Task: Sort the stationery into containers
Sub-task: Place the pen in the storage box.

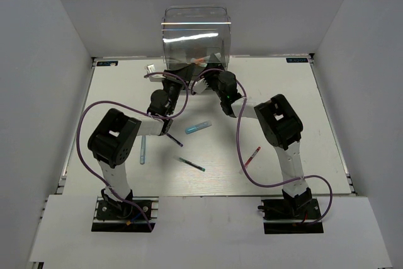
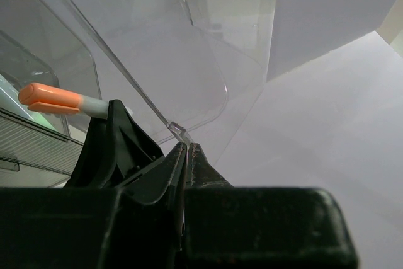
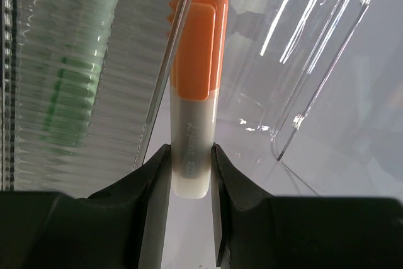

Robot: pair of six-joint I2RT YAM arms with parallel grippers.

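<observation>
The clear cabinet [image 1: 195, 33] stands at the table's back centre. My right gripper [image 3: 190, 155] is shut on an orange-capped marker [image 3: 196, 61] with a pale body, held at the cabinet's front over an open clear drawer [image 3: 302, 92]. The marker also shows in the left wrist view [image 2: 53, 99]. My left gripper [image 2: 186, 146] is shut on the thin clear lip of that drawer [image 2: 178, 128]. A mint green pen [image 3: 72, 74] lies behind ribbed plastic. On the table lie a light blue marker [image 1: 197, 128], a teal pen [image 1: 191, 164], a red pen [image 1: 252, 155], a light blue pen [image 1: 142, 149] and a dark purple pen [image 1: 174, 139].
Both grippers [image 1: 169, 85] [image 1: 213, 81] sit close together at the cabinet's front. Purple cables [image 1: 239, 149] loop over the table beside each arm. White walls close in the table on three sides.
</observation>
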